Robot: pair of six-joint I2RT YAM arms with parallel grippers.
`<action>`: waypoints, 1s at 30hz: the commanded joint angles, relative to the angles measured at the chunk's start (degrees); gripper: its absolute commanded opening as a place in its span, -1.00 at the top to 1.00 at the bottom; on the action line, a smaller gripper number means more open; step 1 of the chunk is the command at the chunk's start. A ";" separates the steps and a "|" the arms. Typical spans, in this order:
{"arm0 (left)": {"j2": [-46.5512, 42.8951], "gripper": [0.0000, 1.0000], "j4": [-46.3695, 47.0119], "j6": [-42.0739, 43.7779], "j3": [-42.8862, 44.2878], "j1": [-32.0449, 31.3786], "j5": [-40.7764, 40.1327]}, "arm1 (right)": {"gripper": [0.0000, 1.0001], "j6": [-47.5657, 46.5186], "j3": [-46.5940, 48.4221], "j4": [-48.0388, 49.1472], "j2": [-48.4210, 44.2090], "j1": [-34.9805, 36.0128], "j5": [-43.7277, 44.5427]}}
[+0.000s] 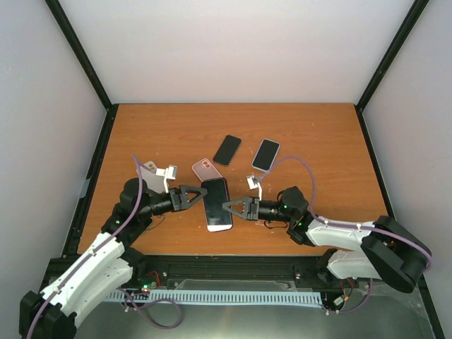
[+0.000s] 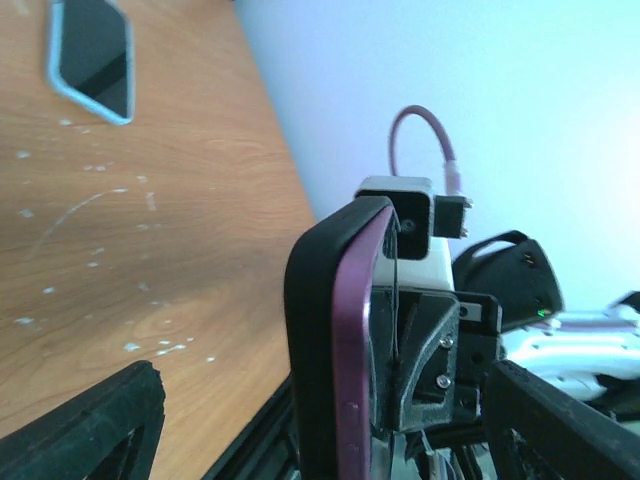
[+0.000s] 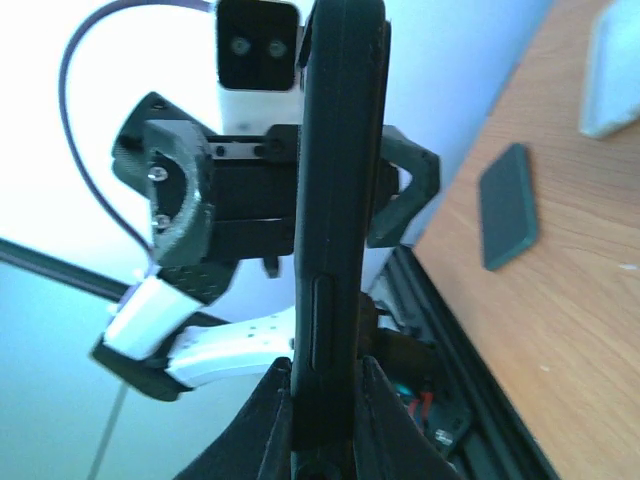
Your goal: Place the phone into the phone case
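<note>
Over the near middle of the wooden table (image 1: 141,141), the phone (image 1: 217,205), its purple side wrapped in a black rim, sits between my two pincers. My right pincer (image 1: 226,206) is clamped on one long edge of it, while my left pincer (image 1: 204,196) stands spread wide at the opposite edge, jaws clear of it. Just beyond lies the pink case (image 1: 204,169), with a dark phone (image 1: 227,150) and a pale-edged phone (image 1: 265,155) farther back.
</note>
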 commanded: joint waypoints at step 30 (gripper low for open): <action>-2.16 0.41 22.59 -11.27 -2.85 0.36 7.55 | 0.79 9.17 1.94 19.99 0.57 0.76 -8.57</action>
